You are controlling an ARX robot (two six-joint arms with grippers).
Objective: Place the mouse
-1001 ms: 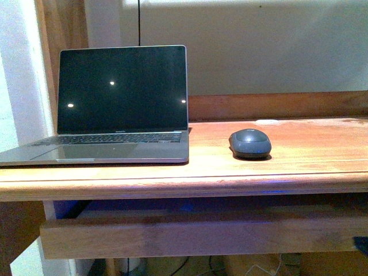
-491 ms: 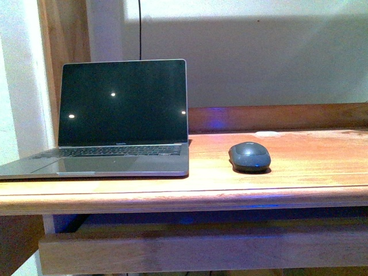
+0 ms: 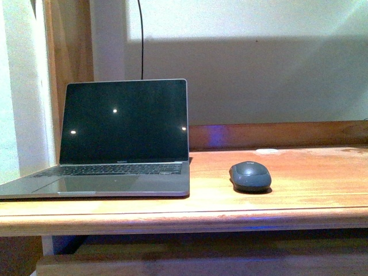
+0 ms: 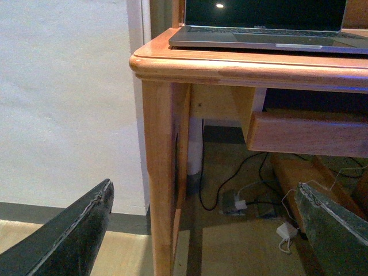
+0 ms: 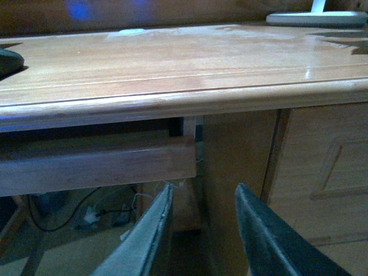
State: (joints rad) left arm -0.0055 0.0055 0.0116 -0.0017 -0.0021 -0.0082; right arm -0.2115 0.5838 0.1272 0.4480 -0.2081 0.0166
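Note:
The small dark grey mouse (image 3: 250, 176) lies on the wooden desk (image 3: 310, 190), to the right of the open laptop (image 3: 121, 144). Its edge also shows at the border of the right wrist view (image 5: 8, 60). No gripper shows in the front view. My left gripper (image 4: 204, 201) is open and empty, held low before the desk's left leg (image 4: 164, 172), below the desktop. My right gripper (image 5: 201, 195) is open and empty, held below the desk's front edge (image 5: 190, 103), well apart from the mouse.
A pull-out shelf (image 3: 201, 261) runs under the desktop. Cables and a power strip (image 4: 241, 201) lie on the floor under the desk. A white lamp base (image 5: 316, 17) stands on the desk's far right. A wooden cabinet panel (image 5: 322, 167) stands beside the right gripper.
The front view has risen: the laptop, mouse and desk sit lower in the picture than before and more wall shows above. The mouse has not moved on the desk.

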